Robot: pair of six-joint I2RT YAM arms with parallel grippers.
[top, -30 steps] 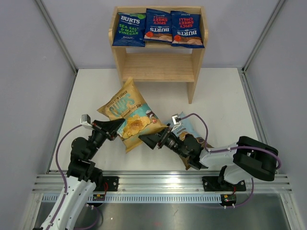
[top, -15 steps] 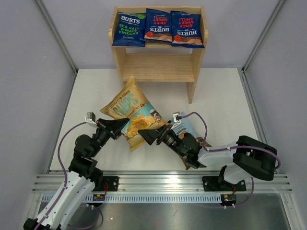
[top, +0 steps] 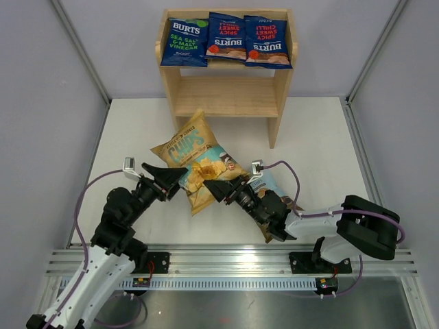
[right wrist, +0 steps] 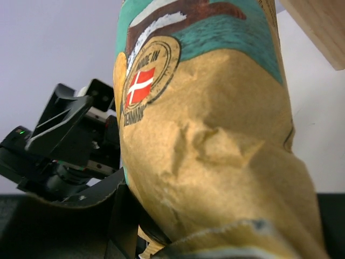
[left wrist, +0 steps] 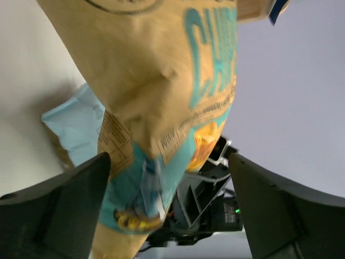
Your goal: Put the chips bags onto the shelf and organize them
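Logged tan "Chips" bag [top: 199,161] tilted just short of the shelf [top: 226,94], with three Burts bags [top: 228,38] filling the top tier and the light-blue bag [top: 269,184] lying on the table [top: 309,137] behind. Found left gripper [top: 180,182] splayed wide astride the bag's near end without visibly pinching it; right gripper [top: 208,190] is pinching the crumpled bag. Likely to slip or swing loose on the way to the lower tier under such thin support, or to snag the shelf's front edge and crush, seemingly tall for that opening.
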